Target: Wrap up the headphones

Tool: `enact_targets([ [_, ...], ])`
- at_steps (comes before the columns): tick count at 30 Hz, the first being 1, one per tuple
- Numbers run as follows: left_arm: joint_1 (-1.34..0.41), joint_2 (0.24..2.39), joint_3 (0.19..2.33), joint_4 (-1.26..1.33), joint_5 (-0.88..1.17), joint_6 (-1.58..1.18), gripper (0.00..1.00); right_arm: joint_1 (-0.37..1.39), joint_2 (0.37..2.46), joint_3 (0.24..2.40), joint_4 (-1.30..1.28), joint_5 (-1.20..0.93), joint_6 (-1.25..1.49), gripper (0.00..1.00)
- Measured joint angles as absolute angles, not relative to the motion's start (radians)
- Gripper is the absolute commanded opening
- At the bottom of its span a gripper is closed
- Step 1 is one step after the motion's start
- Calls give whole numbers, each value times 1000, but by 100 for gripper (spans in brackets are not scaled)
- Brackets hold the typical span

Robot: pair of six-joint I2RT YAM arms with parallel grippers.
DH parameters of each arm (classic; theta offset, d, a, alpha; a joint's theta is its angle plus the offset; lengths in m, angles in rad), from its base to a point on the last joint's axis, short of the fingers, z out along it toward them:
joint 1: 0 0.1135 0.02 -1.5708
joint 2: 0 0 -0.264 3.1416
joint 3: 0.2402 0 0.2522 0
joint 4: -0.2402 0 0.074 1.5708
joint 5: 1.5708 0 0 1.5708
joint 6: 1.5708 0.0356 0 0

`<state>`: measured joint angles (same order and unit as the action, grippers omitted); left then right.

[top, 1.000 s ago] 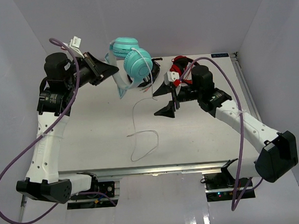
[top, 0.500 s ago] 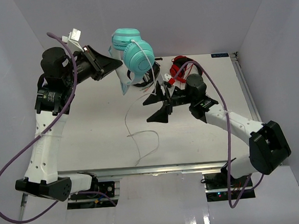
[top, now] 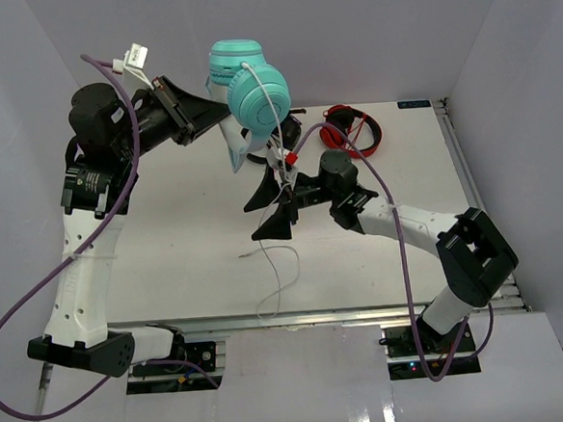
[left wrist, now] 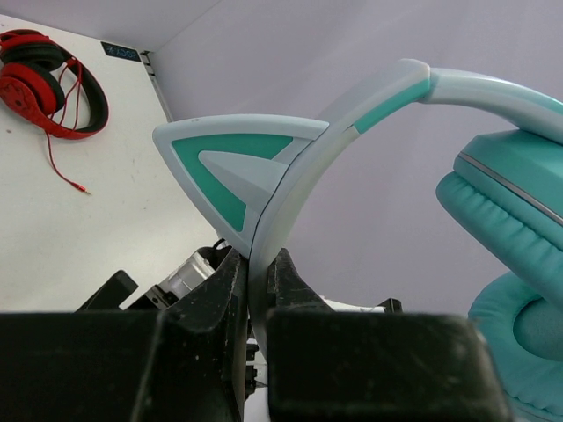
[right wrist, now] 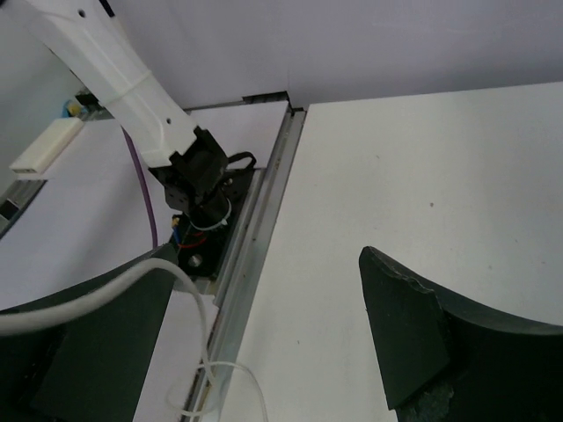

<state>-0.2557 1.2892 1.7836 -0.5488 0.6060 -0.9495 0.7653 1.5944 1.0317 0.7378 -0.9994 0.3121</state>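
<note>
1. Teal headphones [top: 250, 93] hang in the air above the far edge of the bench [top: 167, 238], near its middle, with both round ear cups stacked close together and well clear of the surface.
2. Left gripper [top: 219, 119] is closed on the pale headband; the left wrist view shows its two dark fingers [left wrist: 202, 352] pinching the band just below one cat-ear point.
3. From the ear cups the thin white cable [right wrist: 88, 299] drops toward the bench, and its loose end lies in an open loop on the surface toward the near edge, about midway along it.
4. Right gripper [top: 262, 212] is held well above the middle of the bench, below the headphones, jaws spread wide and holding nothing.
5. In the right wrist view the cable crosses in front of one finger [right wrist: 79, 360] and curves down into the gap between the two; whether it touches that finger cannot be told.
6. The other right finger [right wrist: 422, 334] stands well apart from the cable.
7. Red headphones [top: 353, 129] lie flat near the far right corner of the bench, apart from both grippers, with their own thin red cord trailing beside them.
</note>
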Motion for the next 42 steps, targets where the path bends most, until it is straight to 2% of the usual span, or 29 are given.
enact_targets([
  [3, -259, 1289, 1784, -545, 608, -960, 0, 789, 1624, 1031, 825, -997, 371, 98],
  [5, -261, 1289, 1784, -545, 610, -965, 0, 803, 1654, 1032, 875, -996, 403, 94],
  [7, -262, 1289, 1784, -545, 611, -970, 0, 815, 1683, 1032, 905, -995, 426, 85],
  [9, -262, 1289, 1783, -545, 611, -972, 0, 829, 1708, 1033, 921, -995, 443, 69],
  [13, -263, 1288, 1783, -545, 611, -974, 0, 853, 1731, 1034, 930, -997, 469, 17],
  [15, -264, 1287, 1782, -545, 607, -973, 0, 859, 1730, 1034, 936, -998, 468, 9],
  [20, -264, 1275, 1773, -541, 577, -968, 0, 847, 1687, 1005, 881, -988, 418, 8],
  [25, -264, 1234, 1734, -536, 510, -943, 0, 783, 1520, 893, 743, -970, 300, 8],
  [32, -265, 1136, 1640, -538, 317, -867, 0, 592, 1304, 830, 429, -902, 87, 8],
  [42, -265, 988, 1404, -505, 66, -836, 0, 325, 1132, 703, 76, -882, -87, 8],
])
